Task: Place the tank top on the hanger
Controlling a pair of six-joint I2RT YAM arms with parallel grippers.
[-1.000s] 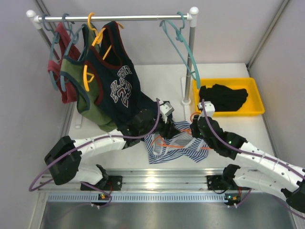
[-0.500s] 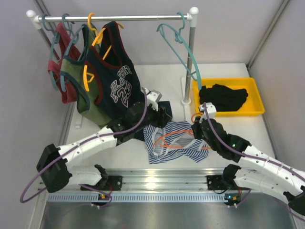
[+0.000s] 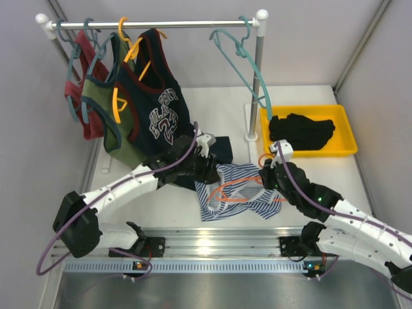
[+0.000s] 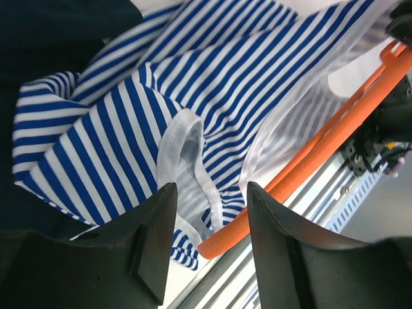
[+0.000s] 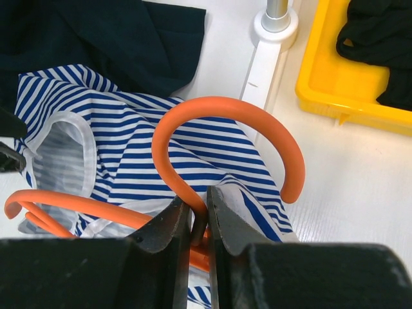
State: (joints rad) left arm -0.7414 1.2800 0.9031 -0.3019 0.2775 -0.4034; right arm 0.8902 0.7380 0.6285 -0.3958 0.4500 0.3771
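Your right gripper (image 5: 199,203) clamps the orange hanger (image 5: 225,105) on the striped tank top (image 4: 212,84). Your left gripper (image 4: 209,199) gapes above it, holding nothing. Navy top (image 3: 161,119) beyond it reads "23".

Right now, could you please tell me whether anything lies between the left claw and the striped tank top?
One end of the orange hanger does. The left claw stands open directly over the tank top, whose pale trim shows between its fingers. The hanger, gripped near its hook by the right claw, lies partly inside the top.
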